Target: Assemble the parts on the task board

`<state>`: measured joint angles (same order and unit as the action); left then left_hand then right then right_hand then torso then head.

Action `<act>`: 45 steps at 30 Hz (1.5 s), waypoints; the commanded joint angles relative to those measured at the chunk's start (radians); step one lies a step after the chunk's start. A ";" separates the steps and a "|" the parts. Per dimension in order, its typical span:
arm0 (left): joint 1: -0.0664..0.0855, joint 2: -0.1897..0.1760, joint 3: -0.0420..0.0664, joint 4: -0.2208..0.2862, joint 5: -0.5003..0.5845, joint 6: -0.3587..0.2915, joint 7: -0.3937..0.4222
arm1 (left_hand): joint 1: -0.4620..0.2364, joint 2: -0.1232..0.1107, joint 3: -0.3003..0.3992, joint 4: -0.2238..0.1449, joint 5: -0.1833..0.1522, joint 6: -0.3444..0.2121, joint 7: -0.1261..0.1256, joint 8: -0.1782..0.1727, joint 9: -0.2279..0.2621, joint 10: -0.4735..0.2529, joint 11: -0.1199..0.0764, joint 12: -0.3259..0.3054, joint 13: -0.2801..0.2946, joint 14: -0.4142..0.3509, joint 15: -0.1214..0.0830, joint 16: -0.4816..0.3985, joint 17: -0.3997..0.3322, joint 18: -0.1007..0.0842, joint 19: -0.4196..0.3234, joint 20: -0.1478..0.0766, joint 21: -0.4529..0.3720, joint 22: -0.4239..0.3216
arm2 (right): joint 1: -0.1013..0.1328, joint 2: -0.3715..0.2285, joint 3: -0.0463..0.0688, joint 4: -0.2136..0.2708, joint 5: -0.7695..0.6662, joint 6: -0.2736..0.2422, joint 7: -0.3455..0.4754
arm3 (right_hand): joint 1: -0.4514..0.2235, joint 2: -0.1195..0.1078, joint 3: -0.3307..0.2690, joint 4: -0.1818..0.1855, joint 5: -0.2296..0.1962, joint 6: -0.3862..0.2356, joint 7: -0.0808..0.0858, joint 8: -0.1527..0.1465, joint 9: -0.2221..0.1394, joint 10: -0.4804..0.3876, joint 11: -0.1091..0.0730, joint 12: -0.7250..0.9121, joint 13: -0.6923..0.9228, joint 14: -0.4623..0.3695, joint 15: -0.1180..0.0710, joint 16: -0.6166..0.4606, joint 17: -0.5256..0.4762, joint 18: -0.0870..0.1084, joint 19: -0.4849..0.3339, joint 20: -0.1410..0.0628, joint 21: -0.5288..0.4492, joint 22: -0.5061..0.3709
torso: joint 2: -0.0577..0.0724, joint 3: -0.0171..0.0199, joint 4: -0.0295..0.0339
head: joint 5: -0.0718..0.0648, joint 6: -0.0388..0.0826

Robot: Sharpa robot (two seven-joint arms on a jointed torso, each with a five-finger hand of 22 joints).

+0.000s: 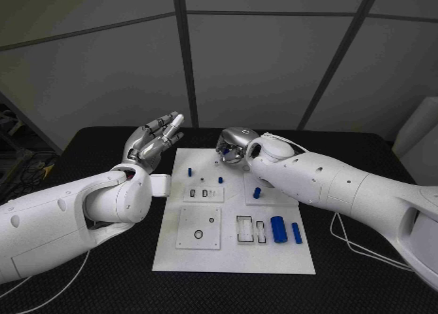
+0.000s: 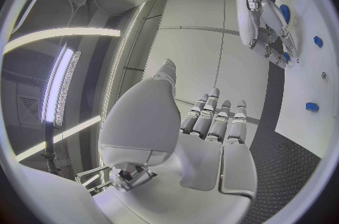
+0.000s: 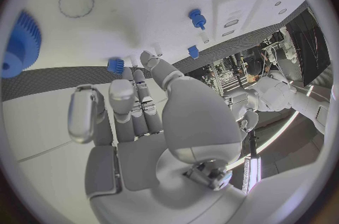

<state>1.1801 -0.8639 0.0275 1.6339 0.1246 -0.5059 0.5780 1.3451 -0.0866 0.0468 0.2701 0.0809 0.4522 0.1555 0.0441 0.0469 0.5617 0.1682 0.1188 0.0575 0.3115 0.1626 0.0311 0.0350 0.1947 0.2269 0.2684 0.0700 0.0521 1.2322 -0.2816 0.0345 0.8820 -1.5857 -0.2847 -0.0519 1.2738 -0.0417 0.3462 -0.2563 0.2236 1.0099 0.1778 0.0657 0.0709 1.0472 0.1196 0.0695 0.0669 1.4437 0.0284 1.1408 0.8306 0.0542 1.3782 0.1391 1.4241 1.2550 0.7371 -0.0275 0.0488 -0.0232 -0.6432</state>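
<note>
A: Task board, item one: white plate, flat on the black table, middle of it, between your two arms.

B: And the parts?

A: Blue parts lie on the board. One long cylinder sits near its right edge, a thinner one just beside it. A small blue peg stands further up. Two more small ones stand toward the board's far end. White inset plates with holes and slots sit across the middle.

B: Your left hand?

A: Left hand: raised off the table, left of the board's far corner, palm sideways, fingers straight and apart, nothing in it.

B: Right hand?

A: Right hand: lowered over the board's far end, fingers pointing down at it. In the right wrist view a small blue toothed part lies just at the fingertips; you cannot tell whether they touch it or hold anything.
</note>
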 commanded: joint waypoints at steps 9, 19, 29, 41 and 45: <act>0.003 -0.002 0.001 -0.002 -0.009 0.015 0.003 | 0.004 0.011 -0.001 -0.005 0.001 0.006 0.058 0.003 0.001 0.001 0.007 0.005 0.001 0.007 -0.002 0.005 0.001 -0.016 0.004 0.001 0.006 0.002 | 0.003 -0.019 0.001 0.007 0.033 -0.091 0.049 | 0.012 -0.002 0.000 -0.010 -0.001 0.005 -0.003 -0.001 0.001 -0.010 0.000 -0.010 -0.004 0.003 0.001 0.002 -0.010 0.015 -0.002 -0.001 -0.002 -0.012 | 0.001 0.0005 -0.0010 | -0.001 0.005; 0.003 -0.003 0.001 -0.006 -0.009 0.017 0.002 | 0.004 0.011 -0.001 -0.005 0.001 0.006 0.058 0.003 0.001 0.001 0.007 0.005 0.001 0.007 -0.002 0.005 0.001 -0.016 0.004 0.001 0.006 0.002 | 0.003 -0.041 0.001 -0.005 0.061 -0.088 0.075 | 0.022 -0.016 -0.017 -0.018 -0.004 -0.012 -0.005 -0.003 -0.002 -0.052 0.004 -0.010 -0.005 -0.018 0.004 -0.045 -0.081 0.030 -0.048 0.002 -0.039 -0.086 | 0.001 0.0003 -0.0016 | -0.002 0.008; 0.003 0.003 0.001 -0.014 -0.009 0.021 -0.001 | 0.004 0.011 -0.001 -0.005 0.001 0.006 0.058 0.003 0.001 0.001 0.007 0.005 0.001 0.007 -0.002 0.005 0.001 -0.016 0.004 0.001 0.006 0.002 | 0.003 -0.011 0.001 -0.068 0.077 -0.044 0.070 | 0.034 -0.012 -0.034 -0.019 -0.004 -0.039 -0.009 -0.006 -0.005 -0.095 0.010 -0.009 -0.005 -0.020 0.008 -0.059 -0.100 0.033 -0.059 0.005 -0.051 -0.104 | 0.002 -0.0009 0.0024 | -0.006 0.011; 0.004 0.005 0.001 -0.021 -0.009 0.025 -0.005 | 0.004 0.011 -0.001 -0.005 0.001 0.006 0.058 0.003 0.001 0.001 0.007 0.005 0.001 0.007 -0.002 0.005 0.001 -0.016 0.004 0.001 0.006 0.002 | 0.003 0.024 0.001 -0.124 0.112 -0.094 0.060 | 0.035 0.001 -0.050 -0.010 0.013 -0.079 0.000 -0.005 -0.008 -0.104 0.013 -0.009 -0.005 -0.016 0.010 -0.058 -0.099 0.032 -0.053 0.008 -0.050 -0.100 | 0.002 -0.0011 0.0011 | -0.001 0.012; 0.004 0.005 0.001 -0.021 -0.009 0.026 -0.006 | 0.004 0.011 -0.001 -0.005 0.001 0.006 0.058 0.003 0.001 0.001 0.007 0.005 0.001 0.007 -0.002 0.005 0.001 -0.016 0.004 0.001 0.006 0.002 | 0.003 0.026 0.001 -0.130 0.126 -0.119 0.063 | 0.034 0.003 -0.052 -0.008 0.015 -0.081 0.003 -0.005 -0.007 -0.104 0.013 -0.008 -0.005 -0.015 0.011 -0.055 -0.095 0.031 -0.051 0.008 -0.048 -0.097 | 0.001 -0.0005 0.0006 | -0.002 0.012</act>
<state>1.1817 -0.8593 0.0276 1.6125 0.1246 -0.4946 0.5699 1.3490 -0.0827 0.0469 0.2702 0.0809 0.4522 0.1555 0.0441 0.0469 0.5617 0.1682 0.1188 0.0575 0.3115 0.1626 0.0311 0.0349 0.1946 0.2268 0.2684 0.0699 0.0525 1.2322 -0.2575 0.0351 0.7531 -1.4855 -0.3606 0.0059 1.3055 -0.0472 0.2987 -0.2639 0.2318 0.9368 0.1800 0.0658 0.0647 0.9501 0.1340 0.0643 0.0624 1.4273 0.0374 1.0861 0.7349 0.0702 1.3274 0.1427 1.3776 1.1573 0.7392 -0.0285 0.0509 -0.0250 -0.6309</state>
